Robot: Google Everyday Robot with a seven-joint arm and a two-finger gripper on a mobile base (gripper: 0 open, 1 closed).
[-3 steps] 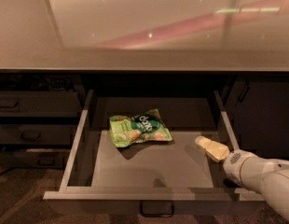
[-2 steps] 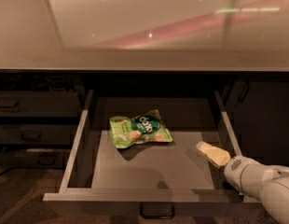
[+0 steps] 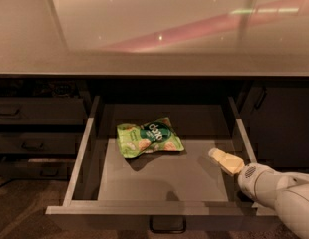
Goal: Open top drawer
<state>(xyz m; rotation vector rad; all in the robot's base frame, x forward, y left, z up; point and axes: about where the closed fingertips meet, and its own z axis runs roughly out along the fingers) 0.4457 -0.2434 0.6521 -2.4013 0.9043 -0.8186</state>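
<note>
— One gripper (image 3: 222,159) to place first: where does it sit?

— Low inside the drawer (image 3: 159,178), over the grey floor at the right-hand end. The pale side wall (image 3: 242,133) is just beside it on its outer side. Its yellowish tip points inward and towards the back. Whether it is spread or pressed together I cannot tell, and it holds nothing that I can see.

— And what lies around it?

— The white arm (image 3: 279,193) runs from behind it out over the drawer's front corner. A green snack bag (image 3: 149,137) lies on the floor beyond the tip, well apart from it. The loop handle (image 3: 167,225) hangs on the front panel, nearer the camera than the gripper and off towards the bag's side, untouched. Farther off, narrower shut drawers (image 3: 40,111) stack past the opposite wall. The glossy counter (image 3: 154,29) overhangs everything from above.

— So how far along is the job?

— By my reading, nearly done. The drawer stands pulled well out, with its whole floor showing.

— Then what does doing this step well ask for?

— A clean exit, I would say. Rise straight up first, so the tip clears the side wall and the front rim, then draw back along the arm's own line. Sideways drift could knock the wall and skew the drawer. A push on the front panel could slide it back in. The bag needs no visit.
</note>
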